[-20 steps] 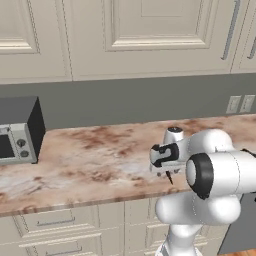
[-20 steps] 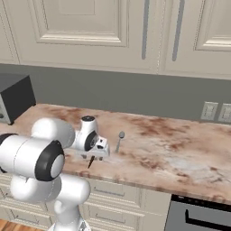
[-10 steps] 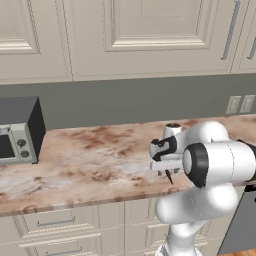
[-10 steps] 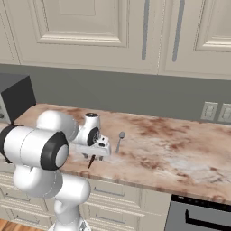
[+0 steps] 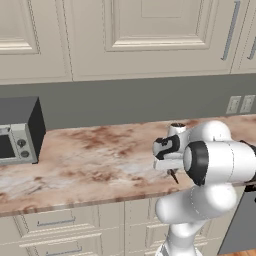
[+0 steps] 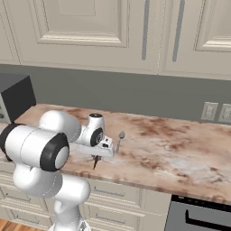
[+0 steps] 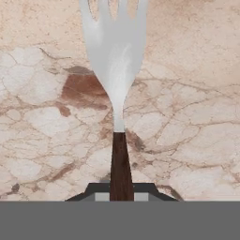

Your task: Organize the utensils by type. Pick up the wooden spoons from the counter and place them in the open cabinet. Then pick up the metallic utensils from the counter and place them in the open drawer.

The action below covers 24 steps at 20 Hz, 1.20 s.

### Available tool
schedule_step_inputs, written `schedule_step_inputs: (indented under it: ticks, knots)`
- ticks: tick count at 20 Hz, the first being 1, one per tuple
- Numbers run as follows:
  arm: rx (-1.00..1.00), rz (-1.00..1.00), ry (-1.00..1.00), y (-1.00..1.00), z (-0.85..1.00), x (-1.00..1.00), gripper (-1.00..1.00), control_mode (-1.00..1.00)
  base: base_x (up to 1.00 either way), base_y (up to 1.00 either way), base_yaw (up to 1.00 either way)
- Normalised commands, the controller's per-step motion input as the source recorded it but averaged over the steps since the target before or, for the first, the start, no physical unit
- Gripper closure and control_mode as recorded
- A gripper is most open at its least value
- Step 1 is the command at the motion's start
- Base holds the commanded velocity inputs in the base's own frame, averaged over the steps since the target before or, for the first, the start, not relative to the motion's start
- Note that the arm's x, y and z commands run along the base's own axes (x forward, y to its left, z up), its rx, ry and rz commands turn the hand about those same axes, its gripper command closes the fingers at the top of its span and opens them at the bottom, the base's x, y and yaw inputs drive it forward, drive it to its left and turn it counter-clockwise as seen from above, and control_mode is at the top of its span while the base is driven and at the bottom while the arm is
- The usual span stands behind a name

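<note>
A metallic utensil, a fork point(image 7: 116, 51) with a silvery head and a dark handle, lies along the hand view over the marble counter point(image 7: 42, 117). My gripper point(image 7: 122, 193) is shut on the handle, with its jaws pressed to both sides. In the base views the gripper point(image 5: 170, 169) point(image 6: 98, 155) hangs low near the counter's front edge, and the dark handle point(image 5: 174, 176) point(image 6: 95, 162) pokes out below it. A second slim grey utensil point(image 6: 119, 139) lies just to the right of the hand. The wooden spoons, the open cabinet and the open drawer are out of view.
A grey toaster oven point(image 5: 17, 131) point(image 6: 16, 95) stands at the counter's left end. Closed wall cabinets point(image 5: 150, 30) hang above. Wall outlets point(image 6: 217, 112) sit at the right, and a dark appliance front point(image 6: 200, 216) is below the counter at the right.
The jaws have closed on the fork's handle. The arm's elbow has swung a little; the hand has shifted a little to the right.
</note>
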Motion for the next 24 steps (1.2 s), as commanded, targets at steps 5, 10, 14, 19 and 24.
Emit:
schedule_step_inputs:
  ticks: [5,10,14,19,24]
  knots:
    - [0.0,0.05,0.0,0.0,0.15,0.0,1.0,-1.0,0.0,0.0,0.0]
    - [0.0,0.09,0.0,0.0,0.21,0.0,1.0,-1.0,0.0,0.0,0.0]
    - [0.0,0.18,-0.02,0.0,0.57,0.0,1.0,-1.0,0.0,0.0,0.0]
    - [0.0,0.54,-0.11,0.0,0.43,-0.32,1.0,-1.0,0.0,0.0,0.0]
    - [-0.04,0.59,-0.13,0.01,0.52,-0.32,1.0,-1.0,0.0,0.0,0.0]
